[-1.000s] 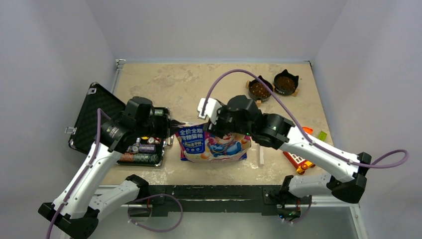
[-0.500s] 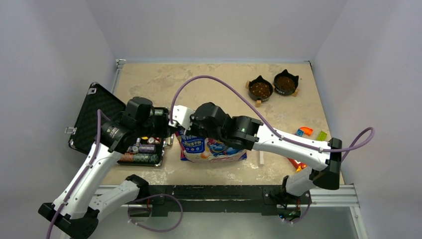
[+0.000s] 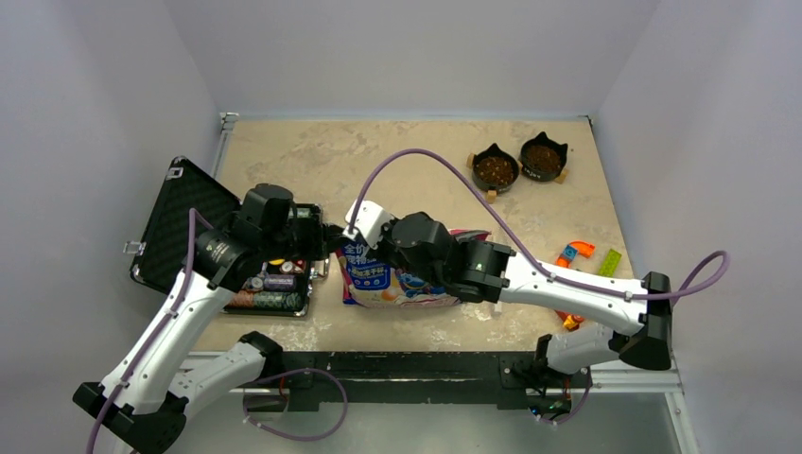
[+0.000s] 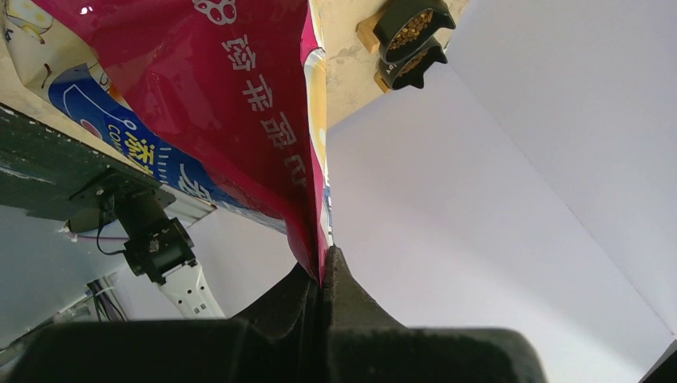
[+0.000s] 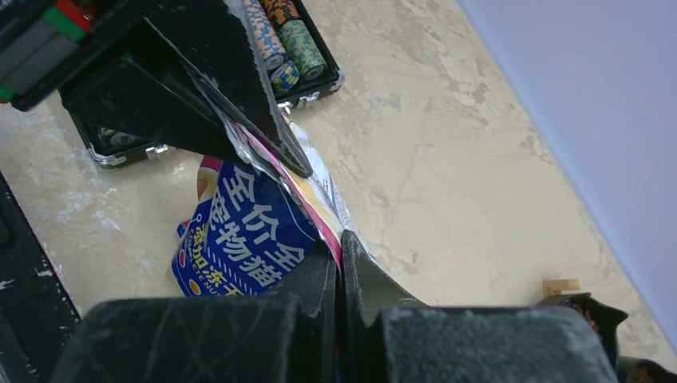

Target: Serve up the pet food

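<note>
On the surface, the food bag lies at frame centre, the open chip case just left of it. Two bowls holding kibble sit side by side at upper right; toys lie at mid right

White-and-black arms, purple cables

Pinched between right fingers: bag edge; left fingers grip it; chip case behind
</note>
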